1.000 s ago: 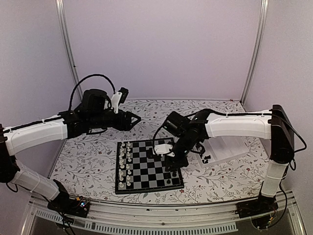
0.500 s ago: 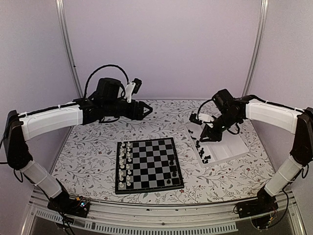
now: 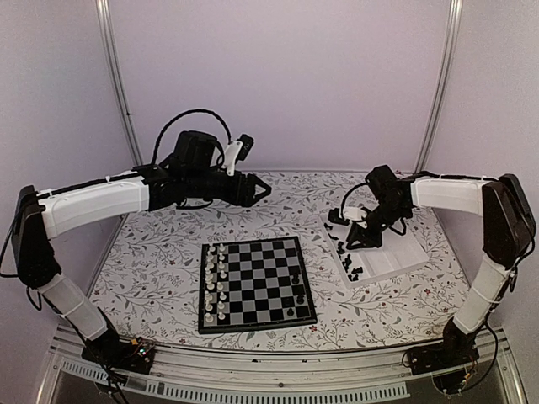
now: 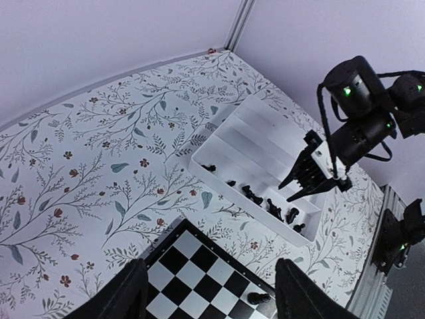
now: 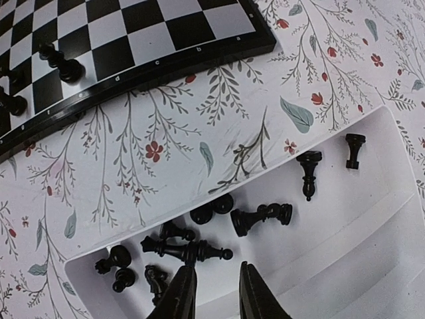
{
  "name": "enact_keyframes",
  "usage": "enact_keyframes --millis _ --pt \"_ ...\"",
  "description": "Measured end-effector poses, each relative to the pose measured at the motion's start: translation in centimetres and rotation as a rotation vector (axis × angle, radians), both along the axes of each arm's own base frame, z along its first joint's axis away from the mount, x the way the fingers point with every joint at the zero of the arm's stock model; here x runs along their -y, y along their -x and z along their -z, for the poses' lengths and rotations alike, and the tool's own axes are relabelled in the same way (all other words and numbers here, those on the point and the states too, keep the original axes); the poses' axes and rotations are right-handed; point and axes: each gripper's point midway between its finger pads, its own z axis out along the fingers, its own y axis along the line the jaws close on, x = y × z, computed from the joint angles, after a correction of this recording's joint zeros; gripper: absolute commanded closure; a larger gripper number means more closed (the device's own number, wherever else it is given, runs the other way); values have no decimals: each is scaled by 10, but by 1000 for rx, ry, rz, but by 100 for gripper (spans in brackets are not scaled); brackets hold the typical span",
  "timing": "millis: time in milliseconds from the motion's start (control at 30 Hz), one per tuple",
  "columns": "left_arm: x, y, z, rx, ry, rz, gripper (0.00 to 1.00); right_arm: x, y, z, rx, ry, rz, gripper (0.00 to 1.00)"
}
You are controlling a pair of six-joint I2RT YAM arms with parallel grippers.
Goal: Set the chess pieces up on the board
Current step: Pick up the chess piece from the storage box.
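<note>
Right gripper (image 5: 215, 284) poised over black chess pieces (image 5: 260, 218) in a white tray (image 5: 345, 252).
Its jaws are parted, empty; the tray sits at 3 o'clock from the board (image 3: 253, 286). The left gripper (image 4: 209, 296), jaws spread wide, hangs at 12 o'clock.

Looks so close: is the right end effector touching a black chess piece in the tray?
Cannot tell. In the right wrist view, the right end effector overlaps a lying black chess piece, its height unclear.

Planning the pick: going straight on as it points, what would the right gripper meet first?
Likely the black chess piece lying just ahead of the right gripper, inside the white tray; depth uncertain.
</note>
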Motion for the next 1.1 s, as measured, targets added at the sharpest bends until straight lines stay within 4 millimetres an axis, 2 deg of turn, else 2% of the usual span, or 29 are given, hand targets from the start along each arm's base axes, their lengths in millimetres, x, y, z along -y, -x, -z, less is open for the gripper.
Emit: enact_keyframes --millis 267,567,1100 --pt "-2 1 4 -13 -14 -8 33 -12 -28 33 -48 22 15 80" --pt "-3 1 6 -18 -21 -11 33 -21 -30 33 -79 -17 6 80" --pt "-5 1 10 -25 -36 -25 33 -21 -22 47 -137 -10 -6 77"
